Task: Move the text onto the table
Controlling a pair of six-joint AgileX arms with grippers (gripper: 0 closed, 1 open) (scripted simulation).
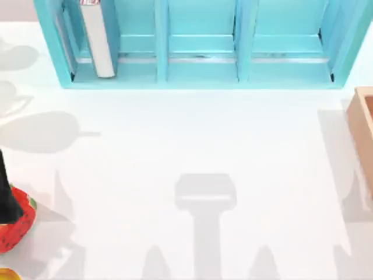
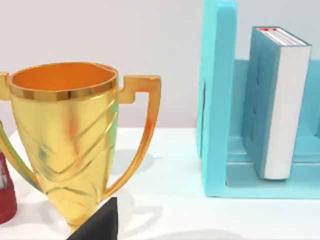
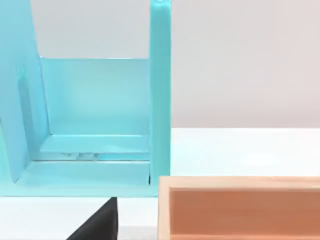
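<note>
White table [image 1: 192, 134] is lying bare in the middle, waiting for the book [image 1: 98, 41], which is standing upright in the leftmost compartment of the light-blue shelf [image 1: 201, 73]. Neither gripper is reaching it yet; whether their fingers are released or clenched, I cannot tell.

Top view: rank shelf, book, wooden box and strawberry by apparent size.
1. Light-blue shelf
2. Book, standing in the shelf's left compartment
3. Wooden box and strawberry: both cut by the frame edge, too unsure to rank.

I'm finding no readable writing anywhere; the book [image 2: 280, 100] is showing only a tiny red mark on top.
</note>
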